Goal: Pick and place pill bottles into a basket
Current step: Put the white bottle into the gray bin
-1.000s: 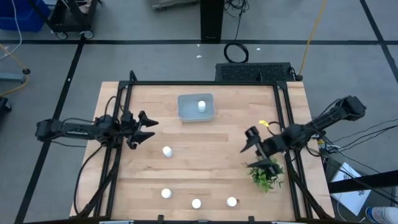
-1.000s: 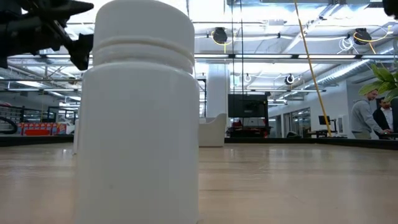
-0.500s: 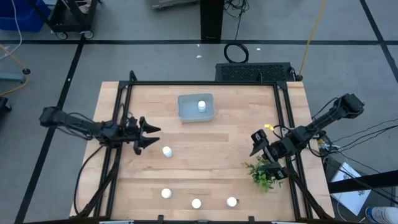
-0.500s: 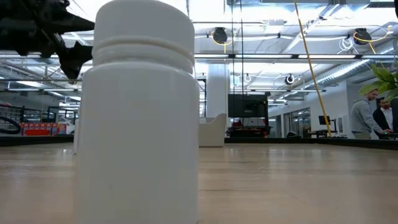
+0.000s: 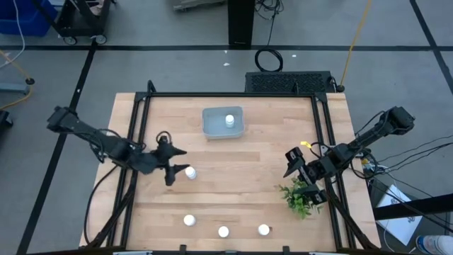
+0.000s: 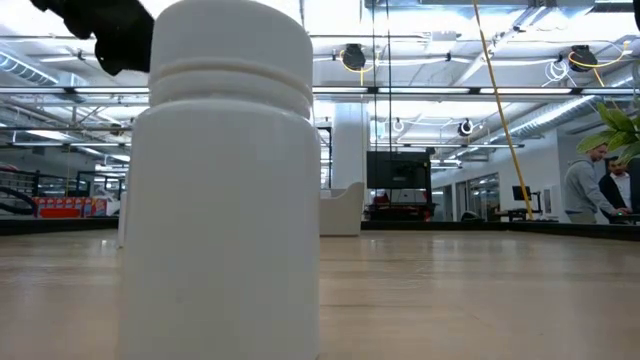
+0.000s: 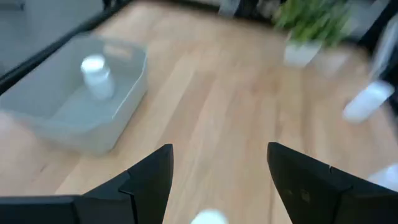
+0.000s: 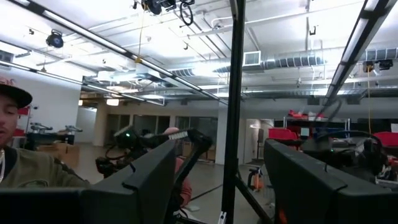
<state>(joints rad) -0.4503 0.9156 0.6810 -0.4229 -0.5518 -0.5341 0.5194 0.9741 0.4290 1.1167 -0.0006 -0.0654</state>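
Note:
A pale grey-blue basket (image 5: 224, 122) stands at the table's far middle with one white pill bottle (image 5: 229, 120) upright in it; both show in the left wrist view, the basket (image 7: 74, 118) and the bottle (image 7: 95, 74). A bottle (image 5: 190, 172) stands left of centre. My left gripper (image 5: 173, 165) is open just left of it; the bottle's cap (image 7: 208, 218) shows between its fingers. Three bottles (image 5: 189, 220) (image 5: 224, 231) (image 5: 263, 229) stand along the near edge; one fills the low view (image 6: 225, 190). My right gripper (image 5: 301, 173) is open at the right, beside the plant.
A small green plant (image 5: 303, 198) in a white pot stands at the right near corner, close to my right gripper; it also shows in the left wrist view (image 7: 308, 28). A black frame (image 5: 233, 94) borders the table. People show in the room beyond.
My left gripper has gone toward the table's right and near edges, to the bottle left of centre, and has tipped downward. My right gripper drew back a little toward the table's right edge, then kept still. No bottle has moved.

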